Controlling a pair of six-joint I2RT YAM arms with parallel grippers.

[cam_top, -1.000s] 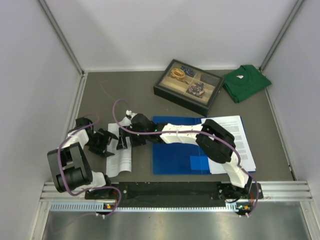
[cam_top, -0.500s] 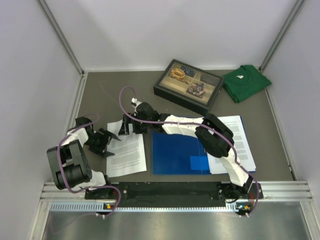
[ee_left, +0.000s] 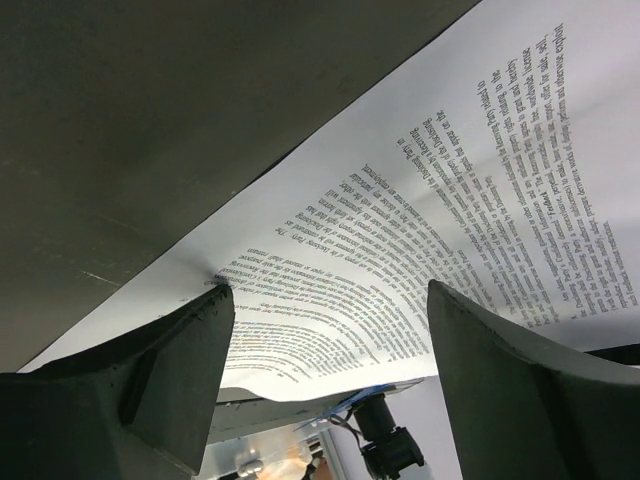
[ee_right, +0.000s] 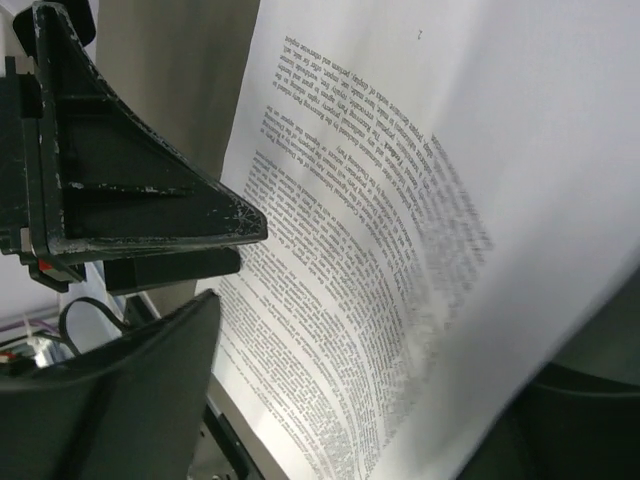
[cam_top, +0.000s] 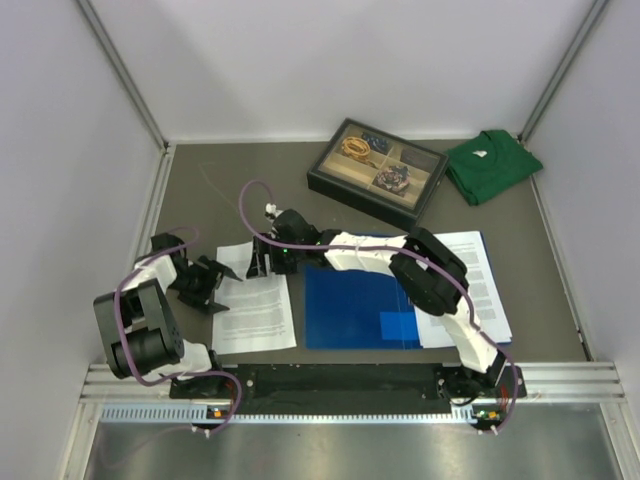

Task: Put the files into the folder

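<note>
One printed white sheet of the files (cam_top: 255, 305) lies on the table left of the blue folder (cam_top: 350, 300), which lies flat and open. More sheets (cam_top: 478, 280) lie on the folder's right side. My left gripper (cam_top: 210, 283) is open at the sheet's left edge. In the left wrist view the sheet (ee_left: 440, 230) curves up between the spread fingers (ee_left: 170, 370). My right gripper (cam_top: 262, 262) is open over the sheet's far edge. In the right wrist view the text (ee_right: 400, 200) fills the space between its wide-apart jaws.
A black-framed compartment tray (cam_top: 377, 172) stands at the back, with a folded green shirt (cam_top: 490, 163) to its right. White walls close in the table on three sides. A metal rail (cam_top: 350, 385) runs along the near edge.
The left sheet was curled up and narrow one second ago; now it lies spread out and wider. My right gripper has moved away from it toward the far side. The left gripper has barely moved.
</note>
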